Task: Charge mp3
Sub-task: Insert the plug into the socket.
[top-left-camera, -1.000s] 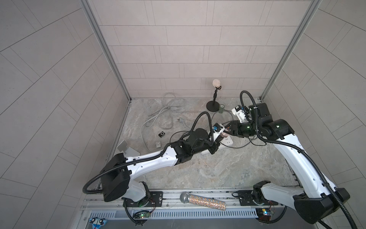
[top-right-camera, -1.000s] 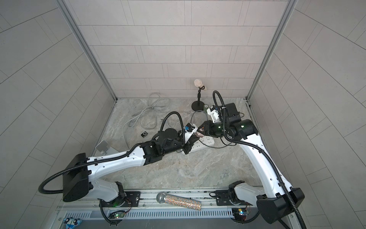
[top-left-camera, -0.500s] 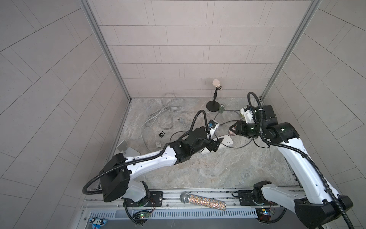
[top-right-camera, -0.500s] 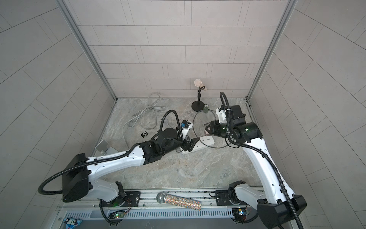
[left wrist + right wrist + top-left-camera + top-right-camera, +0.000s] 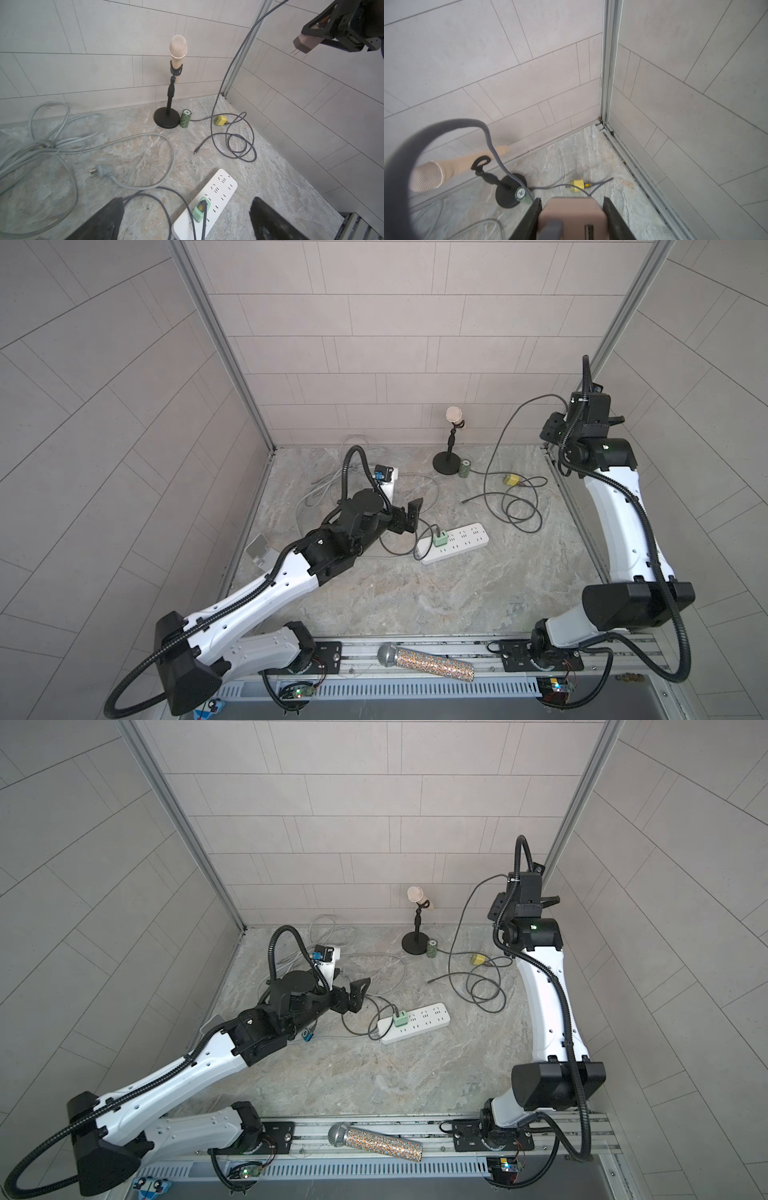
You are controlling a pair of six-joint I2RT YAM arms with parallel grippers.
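The mp3 does not show clearly. A small blue item (image 5: 306,1034) peeps out from under my left forearm, and I cannot tell what it is. A green charger (image 5: 439,538) (image 5: 201,209) sits plugged into the white power strip (image 5: 465,537) (image 5: 428,1019) (image 5: 224,185), with a dark cable in its port. My left gripper (image 5: 409,516) (image 5: 357,996) (image 5: 188,207) hovers open and holds nothing, just left of that charger. My right gripper (image 5: 552,432) (image 5: 572,207) is raised by the back right corner, shut on a brown plug adapter (image 5: 304,44) (image 5: 571,216). A grey cable (image 5: 496,448) hangs from the adapter.
The grey cable's coil (image 5: 519,510) and a yellow adapter (image 5: 511,480) lie at the right. A beige microphone on a black stand (image 5: 451,448) and a green roll (image 5: 464,468) stand at the back. Pale cable loops (image 5: 52,143) lie left. A glitter microphone (image 5: 424,664) rests on the front rail.
My left gripper has opened and drawn back left from the green charger. The right arm has risen toward the back right corner, carrying the brown adapter with it.
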